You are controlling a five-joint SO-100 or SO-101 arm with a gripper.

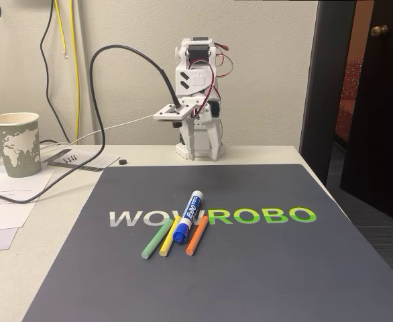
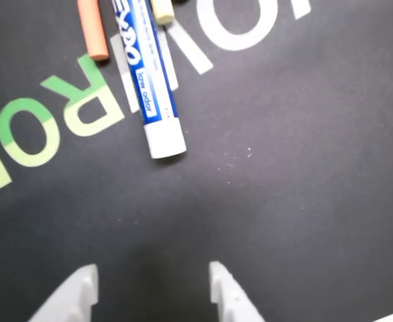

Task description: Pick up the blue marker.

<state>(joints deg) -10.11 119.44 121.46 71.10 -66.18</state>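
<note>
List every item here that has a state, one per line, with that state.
blue marker: capped, lying flat on the mat, not gripped
gripper: open, holding nothing, short of the marker
paper cup: upright on the table
door: ajar
green stick: lying flat beside the yellow one

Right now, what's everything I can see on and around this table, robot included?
blue marker: one, white barrel, dark blue cap, on the mat among the sticks
sticks: three, green, yellow, orange, beside the marker
mat: one, dark grey, WOWROBO lettering, covering the table
paper cup: one, green map print, far left
papers: white, left of mat
cables: black and yellow, left wall
arm: one, white, behind the mat
hand: one, white, open above bare mat
</note>
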